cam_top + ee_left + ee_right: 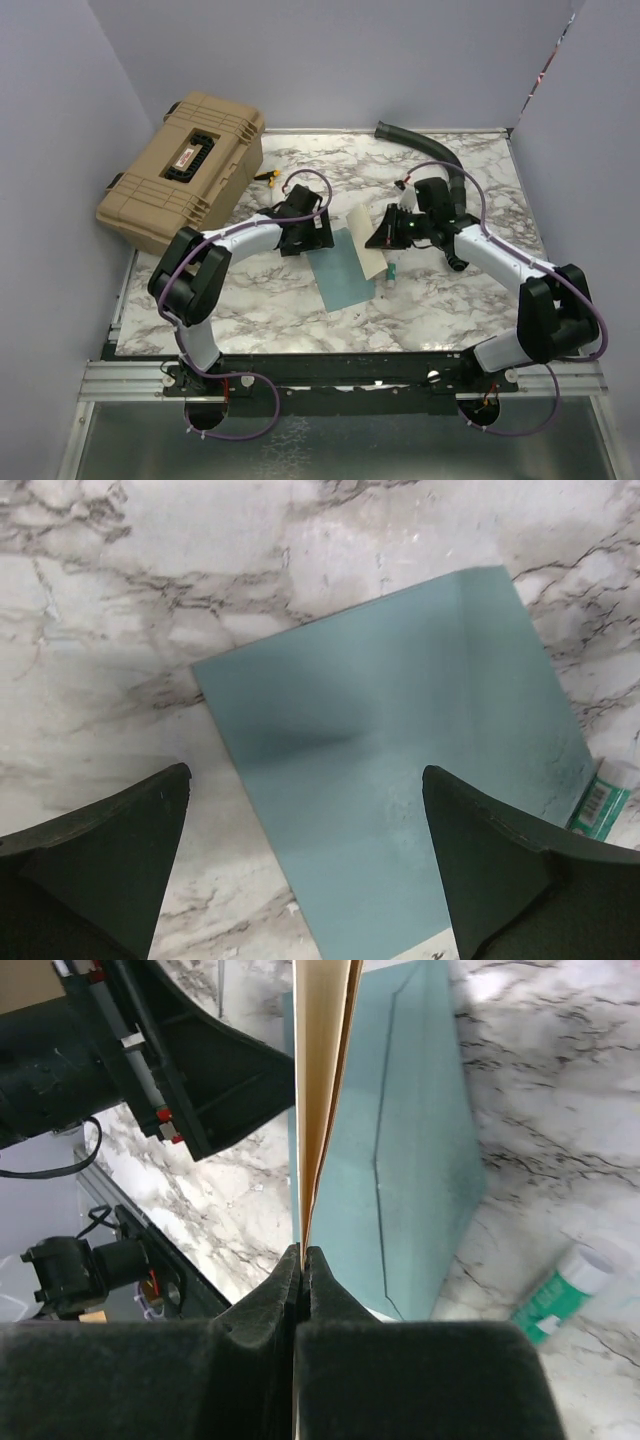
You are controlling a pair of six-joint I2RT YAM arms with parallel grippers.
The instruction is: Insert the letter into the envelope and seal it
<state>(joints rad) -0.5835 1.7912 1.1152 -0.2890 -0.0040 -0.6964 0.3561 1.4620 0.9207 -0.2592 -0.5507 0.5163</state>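
Since the right gripper [302, 1255] has its fingers pressed together on the near edge of the letter [320, 1080], the sheet stands on edge and reaches away from the wrist, over the envelope [425, 1150]; the envelope lies flat on the marble table [450, 300], below and just left of the letter, its long axis running near to far with a slight tilt. The letter's long axis looks roughly in line with it, which suits a slide-in; whether the flap is lifted enough to offer a mouth I cannot tell, though a crease shows across the teal face. The left gripper [305, 780] is the nearer to the envelope; its fingers are spread wide, holding nothing, above the envelope's left side, well placed to pin or lift it. The table is smooth, so an unpinned envelope will probably skid when pushed. A small green-and-white tube [392, 270] lies just beside the envelope's right edge, under the right arm's path; the tan case [185, 170] and black hose [425, 142] stand well apart at the back.
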